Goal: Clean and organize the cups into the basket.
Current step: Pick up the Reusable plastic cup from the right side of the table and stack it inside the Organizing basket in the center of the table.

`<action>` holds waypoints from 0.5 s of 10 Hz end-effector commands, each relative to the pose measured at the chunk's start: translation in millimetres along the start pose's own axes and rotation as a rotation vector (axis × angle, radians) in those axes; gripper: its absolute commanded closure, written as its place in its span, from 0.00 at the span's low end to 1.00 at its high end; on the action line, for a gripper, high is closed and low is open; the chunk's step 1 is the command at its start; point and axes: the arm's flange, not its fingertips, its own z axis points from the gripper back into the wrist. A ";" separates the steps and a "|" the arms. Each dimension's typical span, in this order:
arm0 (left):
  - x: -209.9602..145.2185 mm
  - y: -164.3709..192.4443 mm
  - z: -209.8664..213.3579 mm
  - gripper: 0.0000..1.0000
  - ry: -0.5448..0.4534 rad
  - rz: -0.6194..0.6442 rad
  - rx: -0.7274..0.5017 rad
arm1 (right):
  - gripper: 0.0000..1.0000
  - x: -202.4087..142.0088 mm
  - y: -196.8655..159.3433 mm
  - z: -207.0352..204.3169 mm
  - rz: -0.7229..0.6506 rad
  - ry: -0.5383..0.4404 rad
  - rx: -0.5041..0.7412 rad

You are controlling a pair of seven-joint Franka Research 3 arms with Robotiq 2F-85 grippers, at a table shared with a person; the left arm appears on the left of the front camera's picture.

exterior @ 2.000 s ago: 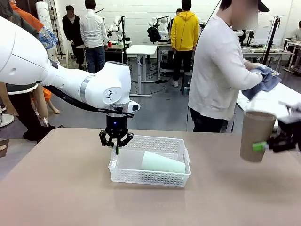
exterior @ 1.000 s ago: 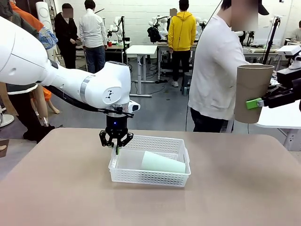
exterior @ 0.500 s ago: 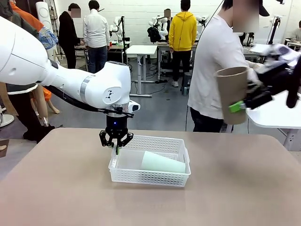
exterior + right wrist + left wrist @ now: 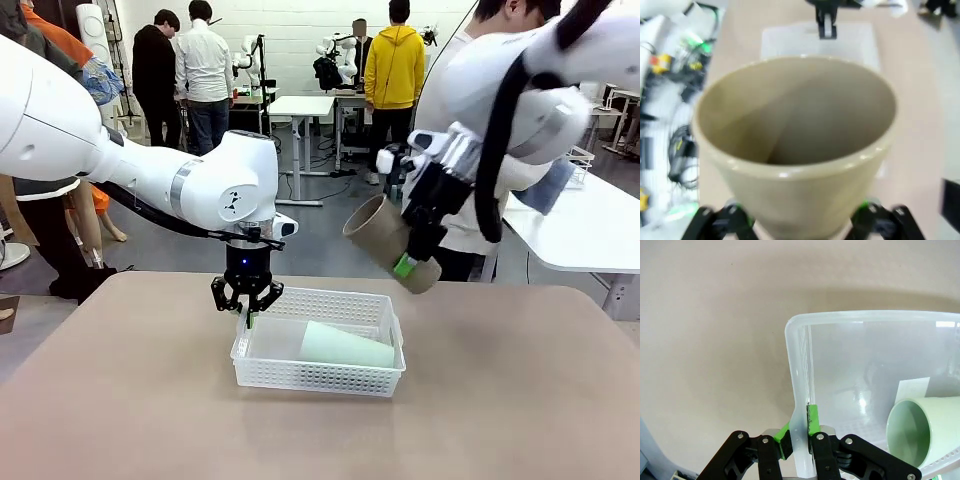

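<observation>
The white lattice basket [image 4: 375,379] stands mid-table with a pale mint green cup [image 4: 345,345] lying on its side inside it. My left gripper [image 4: 247,314] is shut on the basket's left wall; in the left wrist view its green pads [image 4: 813,419] pinch the translucent rim [image 4: 800,390], with the mint cup's mouth [image 4: 917,430] at lower right. My right gripper [image 4: 408,262] holds a tan-brown cup [image 4: 378,233] tilted in the air above the basket's right end. In the right wrist view that cup [image 4: 795,145] sits between the fingers, mouth facing the camera.
A person in a white top [image 4: 470,70] stands behind the right arm at the table's far side. A white side table [image 4: 585,235] is at right. Bare tabletop [image 4: 120,400] surrounds the basket. People stand at benches farther back.
My right arm has swung in from the far right with the tan-brown cup, tipping it from upright to slanted above the basket's right end. The left gripper and basket have not moved.
</observation>
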 end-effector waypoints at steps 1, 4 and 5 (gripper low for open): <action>-0.4 -0.1 0.7 1.00 -0.002 0.003 0.001 | 0.19 20.2 -25.8 -8.5 0.004 0.107 0.036; -0.4 -0.1 0.7 1.00 -0.002 0.003 0.001 | 0.19 37.5 -41.7 -47.3 0.045 0.171 0.042; -0.4 -0.1 0.7 1.00 -0.002 0.003 0.001 | 0.19 39.6 -45.5 -58.7 0.052 0.175 0.059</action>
